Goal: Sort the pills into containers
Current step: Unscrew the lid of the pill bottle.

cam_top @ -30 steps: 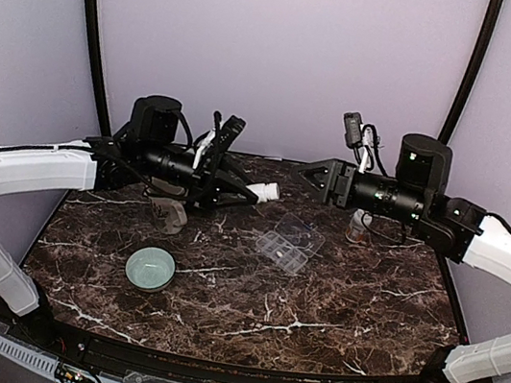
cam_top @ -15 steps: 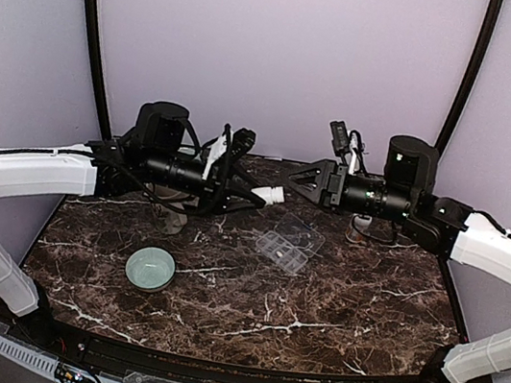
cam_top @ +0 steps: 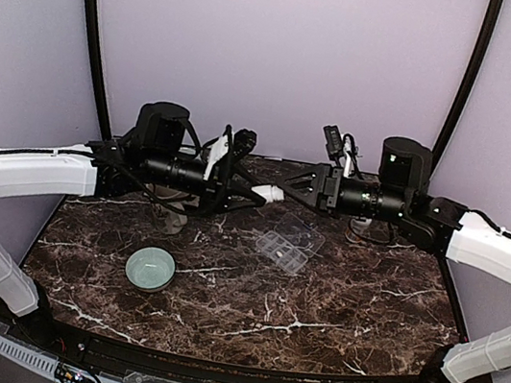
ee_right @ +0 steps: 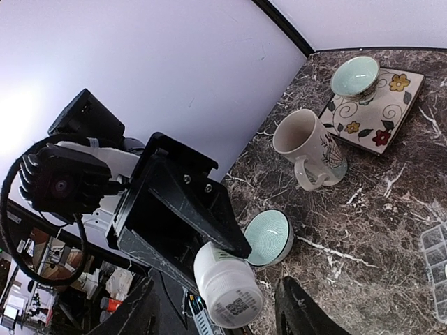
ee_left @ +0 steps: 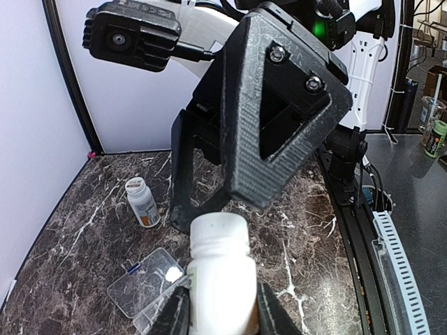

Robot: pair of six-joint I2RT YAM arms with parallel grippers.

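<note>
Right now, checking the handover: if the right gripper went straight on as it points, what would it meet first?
Most likely the capped end of the pill bottle that the left gripper holds sideways. How much gap remains in front of the right gripper is hard to judge.

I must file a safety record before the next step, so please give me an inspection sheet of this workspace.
Surface: dark marble table, white veins.
Job's things: clear pill organiser on the table, lid open; pill bottle held in the air; second bottle standing.
Clutter: green bowl, mug, another bowl on a flowered tile.
Grippers: left gripper shut on the pill bottle; right gripper open, close to its cap.
Cables: cables looped at both wrists, none seen on the table.
Surroundings: lilac walls, black poles.
</note>
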